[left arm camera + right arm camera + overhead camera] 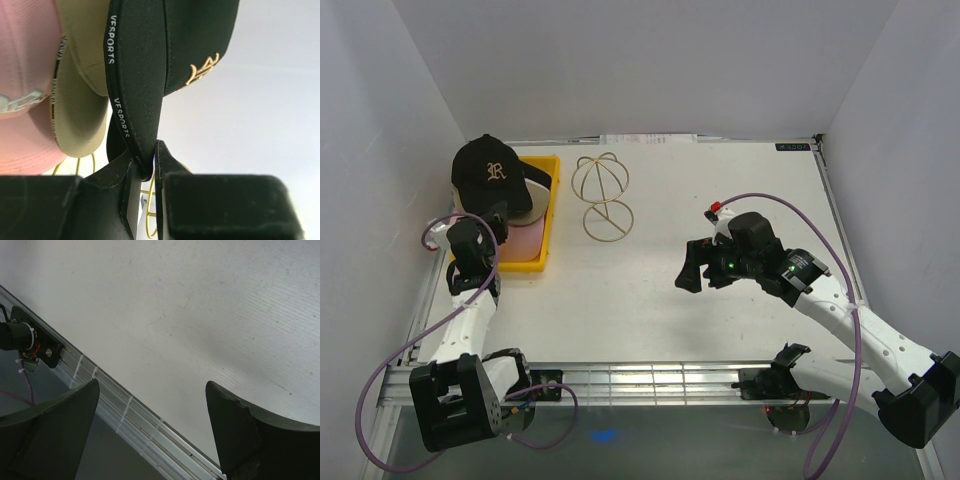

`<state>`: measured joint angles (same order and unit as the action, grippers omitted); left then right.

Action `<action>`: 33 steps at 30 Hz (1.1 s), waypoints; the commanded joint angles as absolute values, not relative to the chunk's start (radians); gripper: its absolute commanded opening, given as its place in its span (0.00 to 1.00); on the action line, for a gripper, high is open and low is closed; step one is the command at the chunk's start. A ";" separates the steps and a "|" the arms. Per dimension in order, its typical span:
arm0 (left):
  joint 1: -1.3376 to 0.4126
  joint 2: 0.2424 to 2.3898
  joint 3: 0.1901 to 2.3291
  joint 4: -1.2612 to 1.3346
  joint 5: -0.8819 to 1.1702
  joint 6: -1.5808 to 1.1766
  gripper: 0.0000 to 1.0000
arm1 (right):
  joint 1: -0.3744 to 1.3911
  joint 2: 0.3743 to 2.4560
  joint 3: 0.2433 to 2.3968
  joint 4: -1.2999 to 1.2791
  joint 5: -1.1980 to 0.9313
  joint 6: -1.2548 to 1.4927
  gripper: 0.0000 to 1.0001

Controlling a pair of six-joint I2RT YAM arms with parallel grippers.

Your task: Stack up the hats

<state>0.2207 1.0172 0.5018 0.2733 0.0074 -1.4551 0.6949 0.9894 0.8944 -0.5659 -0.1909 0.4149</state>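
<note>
Left gripper [147, 161] reaches forward with jaws pinched nearly together, right gripper [151, 390] hovers, jaws spread wide

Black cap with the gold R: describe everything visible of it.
The black fabric baseball cap has a rounded crown with a gold embroidered R on its front and white VESPORTS lettering along its brim's edge. Rows of stitching run along the edge, seemingly the brim, which the left pincer pinches between its fingers. The cap is over the far end of the yellow rectangular tray, topmost above a tan fabric cap and a pink fabric cap.
</note>
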 commanded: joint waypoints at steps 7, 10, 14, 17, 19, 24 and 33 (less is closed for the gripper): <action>0.226 0.982 0.548 0.379 -0.008 -1.470 0.00 | 0.692 0.992 0.930 -0.526 -0.219 0.403 0.92; 0.227 0.988 0.571 0.396 -0.006 -1.466 0.00 | 0.692 0.992 0.930 -0.523 -0.218 0.402 0.92; 0.227 0.999 0.601 0.431 -0.006 -1.454 0.00 | 0.692 0.992 0.923 -0.519 -0.219 0.400 0.92; 0.227 1.017 0.618 0.480 -0.002 -1.450 0.00 | 0.692 0.989 0.914 -0.511 -0.224 0.400 0.92; 0.226 1.034 0.638 0.509 -0.002 -1.442 0.00 | 0.693 0.988 0.911 -0.509 -0.225 0.400 0.92; 0.227 1.061 0.675 0.560 -0.002 -1.422 0.00 | 0.692 0.986 0.908 -0.511 -0.224 0.394 0.92; 0.225 1.130 0.759 0.643 0.095 -1.394 0.00 | 0.692 0.991 0.907 -0.509 -0.218 0.387 0.92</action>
